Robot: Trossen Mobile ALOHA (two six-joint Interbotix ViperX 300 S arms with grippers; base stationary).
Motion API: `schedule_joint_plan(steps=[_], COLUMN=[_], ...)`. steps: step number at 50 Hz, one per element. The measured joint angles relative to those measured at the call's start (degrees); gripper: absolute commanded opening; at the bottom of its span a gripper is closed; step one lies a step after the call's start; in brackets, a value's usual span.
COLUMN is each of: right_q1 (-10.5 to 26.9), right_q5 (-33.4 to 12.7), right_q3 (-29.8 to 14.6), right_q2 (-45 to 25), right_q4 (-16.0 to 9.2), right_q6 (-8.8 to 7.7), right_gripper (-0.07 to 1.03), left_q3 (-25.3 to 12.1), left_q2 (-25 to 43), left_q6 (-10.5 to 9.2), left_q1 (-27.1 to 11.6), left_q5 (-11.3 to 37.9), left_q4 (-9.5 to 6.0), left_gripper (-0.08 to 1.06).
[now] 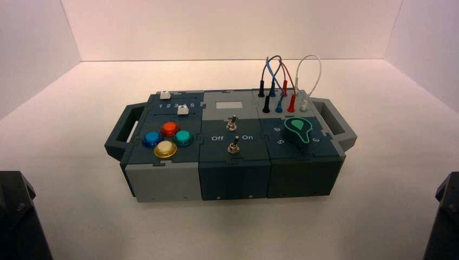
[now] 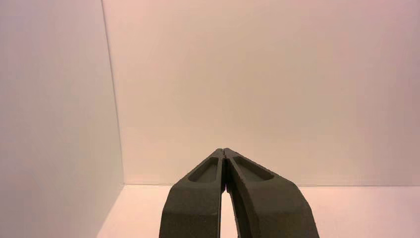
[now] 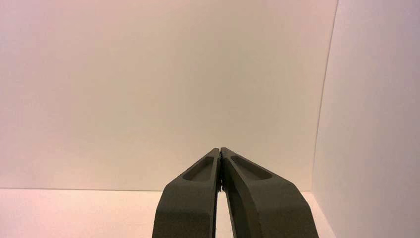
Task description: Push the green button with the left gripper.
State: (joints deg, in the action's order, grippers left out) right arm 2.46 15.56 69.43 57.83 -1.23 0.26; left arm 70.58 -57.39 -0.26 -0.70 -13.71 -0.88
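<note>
- The small round glossy teal-green button (image 1: 183, 137) sits on the left section of the dark grey-and-slate control box (image 1: 233, 173), rightmost in a cluster of 4 (red (image 1: 169, 129) behind, blue (image 1: 151, 140) left, yellow (image 1: 165, 149) in front).
- The black left gripper (image 2: 224, 150) is clenched, fingertips touching, facing a bare wall, well apart from the box.
- The black right gripper (image 3: 220, 149) is likewise closed and parked.

The box (image 1: 233, 168) looks like matt plastic, dark and grey. The green button (image 1: 183, 137) is shiny and smooth, like the red button (image 1: 169, 129) at its 10 o'clock. The left gripper (image 2: 224, 151) has dull, smooth, dark fingers (image 2: 198, 198). The tabletop (image 1: 81, 206) is smooth and matt.
</note>
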Motion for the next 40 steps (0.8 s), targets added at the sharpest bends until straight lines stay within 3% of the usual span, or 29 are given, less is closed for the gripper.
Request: schedule_joint_plan(steps=[9,15,24,32,36,40], right_q1=[4.22,9.05,17.31,21.36,22.59,24.35], right_q5=[-3.08,-7.38,-14.06,-17.05,-17.67,-18.46], right_q3=[-0.09,-1.14,-3.78,-4.39,-4.39,-4.39], right_q2=[-0.7,-1.49,-3.69,-6.94,-8.17,-9.84], right_q4=[-0.18,-0.62,-2.29,-5.27,-5.8,-6.24], right_q6=[0.0,0.09,0.09,0.09,0.09,0.09], right_gripper=[-0.02,-0.02,-0.02,-0.02,-0.02,-0.02], left_q3=[-1.76,-3.87,-7.73,-10.9,-11.43,-11.78], left_q2=[1.05,2.99,7.03,10.11,11.25,13.01], left_q6=[-0.09,-0.35,-0.53,-0.79,-1.41,-3.52], left_q1=[-2.99,-6.94,-12.74,-17.23,-19.42,-23.38], left_q5=[5.01,10.28,21.09,30.85,33.22,35.51], left_q4=[-0.09,-0.53,-0.79,-1.58,-2.29,-3.43], left_gripper=[-0.04,-0.03,-0.03,-0.03,-0.03,-0.03])
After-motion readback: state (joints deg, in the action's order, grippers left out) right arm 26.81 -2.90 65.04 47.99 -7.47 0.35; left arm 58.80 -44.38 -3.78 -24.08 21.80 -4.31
